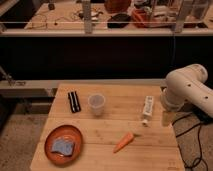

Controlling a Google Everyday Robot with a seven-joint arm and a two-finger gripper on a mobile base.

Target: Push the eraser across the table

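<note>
Overhead oblique view of a wooden desk (150, 152) bearing six objects, with a single white robot arm (189, 86) entering from the right of the view.

The eraser (74, 101), a dark oblong block, lies in the far left part of the desk, its long axis running from the near side toward the far edge. It rests flat and touches nothing else. Just beside it, toward the middle, a clear plastic cup (97, 104) stands upright with its mouth open upward. Farther right, a white tube (148, 109) lies flat, its cap end pointing toward the near edge.

An orange carrot (123, 142) lies at a slant in the near middle of the desk, apart from the tube's cap end. An orange plate (49, 139) occupies the near left corner and holds a blue sponge (62, 146) at its centre.

The arm bends downward at the right edge of the desk. Its end effector (166, 118) hangs just beside the tube, at the desk's right margin, well apart from the eraser, with the cup and tube lying between. Whether the end effector is spread or pressed together cannot be told from this view. It holds nothing that can be seen.

A cluttered workbench (60, 21) crosses the background beyond a dark gap.
</note>
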